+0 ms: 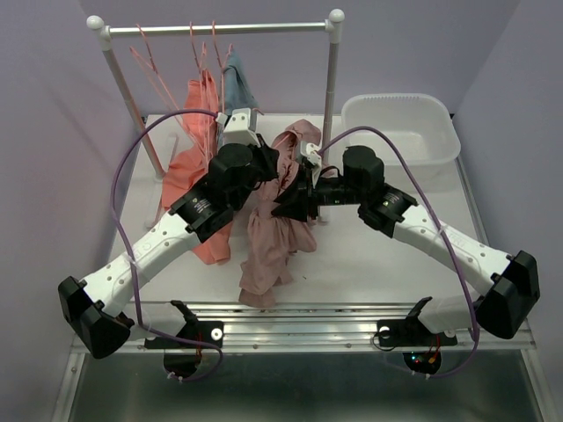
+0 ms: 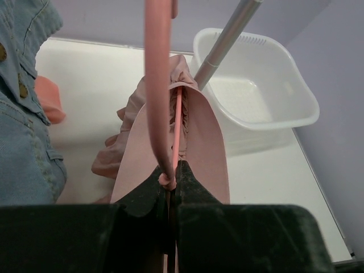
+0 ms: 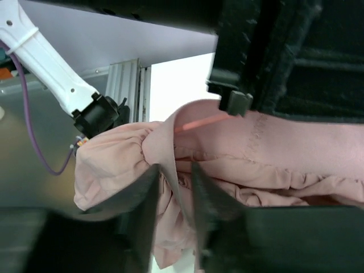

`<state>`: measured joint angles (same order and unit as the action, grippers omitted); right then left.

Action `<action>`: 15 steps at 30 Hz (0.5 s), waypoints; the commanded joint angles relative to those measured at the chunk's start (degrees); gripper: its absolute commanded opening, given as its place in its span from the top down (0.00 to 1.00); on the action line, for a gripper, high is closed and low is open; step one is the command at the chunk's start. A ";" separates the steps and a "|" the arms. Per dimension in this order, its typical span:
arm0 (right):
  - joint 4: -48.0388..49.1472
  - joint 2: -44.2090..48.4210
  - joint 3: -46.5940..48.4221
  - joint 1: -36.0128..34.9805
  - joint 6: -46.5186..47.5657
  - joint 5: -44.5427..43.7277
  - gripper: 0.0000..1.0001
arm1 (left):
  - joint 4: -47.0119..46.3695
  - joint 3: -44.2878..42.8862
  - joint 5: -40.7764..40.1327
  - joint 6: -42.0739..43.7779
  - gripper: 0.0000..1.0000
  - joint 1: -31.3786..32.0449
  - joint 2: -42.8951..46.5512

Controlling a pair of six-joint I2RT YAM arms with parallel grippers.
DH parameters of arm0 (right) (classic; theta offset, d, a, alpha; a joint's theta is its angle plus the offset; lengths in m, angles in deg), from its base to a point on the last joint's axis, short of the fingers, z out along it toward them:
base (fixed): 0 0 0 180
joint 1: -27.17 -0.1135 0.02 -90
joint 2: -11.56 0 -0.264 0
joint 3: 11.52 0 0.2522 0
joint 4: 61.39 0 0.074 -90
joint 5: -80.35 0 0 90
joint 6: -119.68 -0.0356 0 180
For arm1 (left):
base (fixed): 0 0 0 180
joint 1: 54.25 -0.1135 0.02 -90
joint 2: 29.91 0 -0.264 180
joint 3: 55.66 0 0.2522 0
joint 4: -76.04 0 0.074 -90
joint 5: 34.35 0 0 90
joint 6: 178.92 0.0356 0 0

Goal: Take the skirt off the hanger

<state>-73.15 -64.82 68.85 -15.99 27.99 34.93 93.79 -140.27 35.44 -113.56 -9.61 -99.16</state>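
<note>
The pink skirt [image 1: 268, 237] hangs from between the two grippers down to the table. It is still on a pink hanger [image 2: 158, 85], whose bar runs through the waistband [image 2: 200, 136]. My left gripper [image 1: 278, 165] [image 2: 169, 181] is shut on the hanger's neck just above the waistband. My right gripper [image 1: 284, 200] [image 3: 173, 176] is just below it, with the jaws apart around a fold of the skirt's waistband [image 3: 170, 142]. The fold touches one finger [image 3: 202, 187]. The hanger bar [image 3: 196, 122] shows under the left gripper's tip.
A clothes rack [image 1: 215, 29] at the back holds empty pink hangers, an orange garment [image 1: 195, 167] and a denim garment [image 1: 237, 83] [image 2: 23, 119]. Its right pole [image 2: 227, 34] stands close behind the skirt. A white basket [image 1: 400, 127] [image 2: 256, 91] sits at the back right.
</note>
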 commanded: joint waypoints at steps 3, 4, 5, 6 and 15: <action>-1.82 0.87 2.66 -2.28 3.28 1.49 0.99 | -6.36 -0.52 -4.21 -1.46 1.00 0.27 -0.44; -1.82 1.23 2.47 -2.89 3.62 1.22 0.99 | -6.19 -0.60 -5.18 -1.89 1.00 0.27 -0.79; -1.82 1.41 2.56 -2.90 3.63 1.65 0.99 | -5.93 -0.95 -5.89 -2.16 1.00 0.27 -1.58; -1.82 1.58 2.65 -3.68 3.54 1.74 0.99 | -5.66 -1.13 -6.68 -2.68 1.00 0.27 -2.20; -9.82 1.40 1.78 -14.15 8.20 -1.33 0.99 | 3.57 -10.97 -21.36 -11.12 1.00 -0.78 -13.45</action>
<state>-80.30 -65.02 69.39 -25.43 34.59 33.24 99.12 -145.45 21.89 -119.79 -9.48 -111.18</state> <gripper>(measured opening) 0.023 0.125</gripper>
